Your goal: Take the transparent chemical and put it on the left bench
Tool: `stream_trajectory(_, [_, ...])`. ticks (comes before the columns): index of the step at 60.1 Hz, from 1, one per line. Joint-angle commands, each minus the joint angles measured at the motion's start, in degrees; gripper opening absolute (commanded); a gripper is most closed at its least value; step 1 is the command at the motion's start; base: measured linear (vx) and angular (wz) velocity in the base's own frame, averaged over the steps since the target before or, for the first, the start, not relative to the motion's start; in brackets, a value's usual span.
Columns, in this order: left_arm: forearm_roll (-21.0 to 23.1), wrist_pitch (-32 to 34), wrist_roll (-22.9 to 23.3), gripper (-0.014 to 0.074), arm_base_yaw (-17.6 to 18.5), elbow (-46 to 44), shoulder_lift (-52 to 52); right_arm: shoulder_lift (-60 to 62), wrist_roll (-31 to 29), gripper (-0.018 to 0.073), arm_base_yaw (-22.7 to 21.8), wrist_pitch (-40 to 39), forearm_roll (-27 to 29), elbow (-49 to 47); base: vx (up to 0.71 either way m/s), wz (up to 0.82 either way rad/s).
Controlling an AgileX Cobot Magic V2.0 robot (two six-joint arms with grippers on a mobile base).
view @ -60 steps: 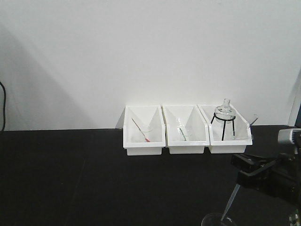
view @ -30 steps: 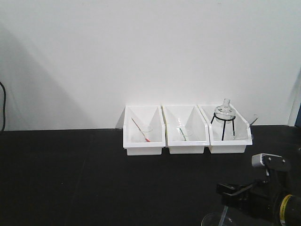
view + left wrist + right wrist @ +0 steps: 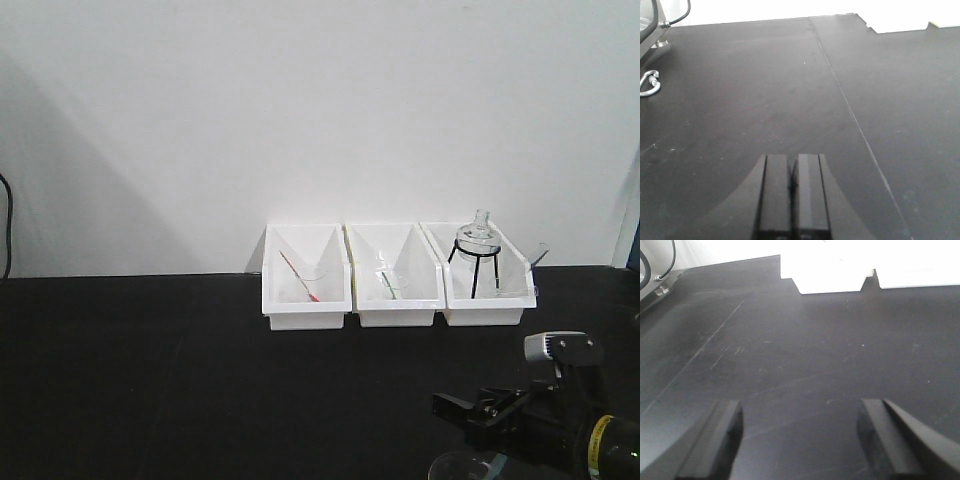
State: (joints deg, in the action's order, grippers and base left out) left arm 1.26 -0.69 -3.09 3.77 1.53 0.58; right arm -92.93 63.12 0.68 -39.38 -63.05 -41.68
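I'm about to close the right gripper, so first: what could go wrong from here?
The right gripper is open, but its wrist view shows only bare bench between the fingers, so closing may miss. In the front view the transparent chemical is only a glass rim at the bottom edge, just under the arm. A blind move might tip it.

Black right arm (image 3: 530, 425), silver camera block on top, yellow ring marking, flat matte-black fingers (image 3: 777, 192)

A matte black table (image 3: 150, 380) runs along a plain white wall. Three white open bins (image 3: 306, 290) stand on it side by side at the back. A clear beaker (image 3: 462, 467) sits at its near right edge.
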Motion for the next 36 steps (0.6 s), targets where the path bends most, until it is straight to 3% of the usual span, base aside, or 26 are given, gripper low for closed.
stream_trajectory(1, [0.0, 4.5, 0.4, -0.0003, 0.1, 0.9, 1.1, 3.5, -1.6, 0.0561, -0.2, -3.6, 2.9, -1.8, 0.00, 0.00])
stream_trajectory(17, [0.0, 4.5, 0.4, -0.0003, 0.1, 0.9, 1.1, 14.8, -3.9, 0.0402, -0.3, 3.0, 3.6, -1.8, 0.00, 0.00])
stream_trajectory(25, [0.0, 4.5, 0.4, -0.0003, 0.1, 0.9, 1.1, 22.2, -2.6, 0.0219, -0.3, 10.9, 2.3, -1.7, 0.00, 0.00])
stream_trajectory(33, [0.0, 4.5, 0.4, -0.0003, 0.1, 0.9, 1.1, 29.6, -1.2, -0.0011, -0.3, 17.0, -3.8, -1.5, 0.00, 0.00])
stream_trajectory(36, [0.0, 4.5, 0.4, -0.0003, 0.1, 0.9, 1.1, 31.9, -0.1, -0.0013, -0.2, 17.4, -6.6, -1.0, 0.00, 0.00])
